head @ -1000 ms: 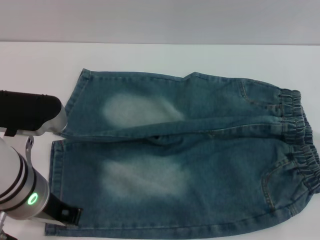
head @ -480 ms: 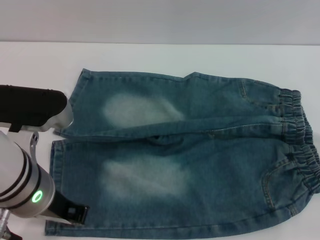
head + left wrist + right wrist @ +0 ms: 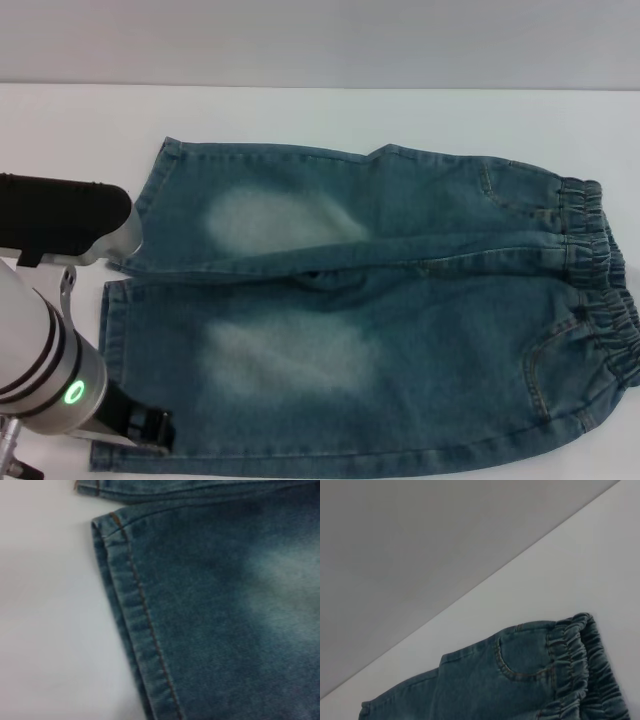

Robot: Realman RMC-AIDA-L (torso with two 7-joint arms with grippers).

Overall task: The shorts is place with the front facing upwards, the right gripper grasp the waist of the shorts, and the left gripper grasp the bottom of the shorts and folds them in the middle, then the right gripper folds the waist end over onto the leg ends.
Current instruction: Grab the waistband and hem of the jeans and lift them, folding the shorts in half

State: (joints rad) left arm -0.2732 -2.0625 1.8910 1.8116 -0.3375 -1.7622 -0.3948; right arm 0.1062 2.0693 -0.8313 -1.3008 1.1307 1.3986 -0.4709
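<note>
Lying flat lengthwise left-right, shorts (image 3: 380, 310), waist rightward, left tool (image 3: 150, 430) state unclear

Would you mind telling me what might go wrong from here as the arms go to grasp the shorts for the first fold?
1. The left gripper sits at the near corner of the bottom of the shorts; a grasp there may catch only one layer of hem.
2. The shorts already bunch along the crotch seam, so folding could trap that wrinkle.
3. The right gripper is not in the head view; the waistband lies near the right edge of that view and may slide.
</note>
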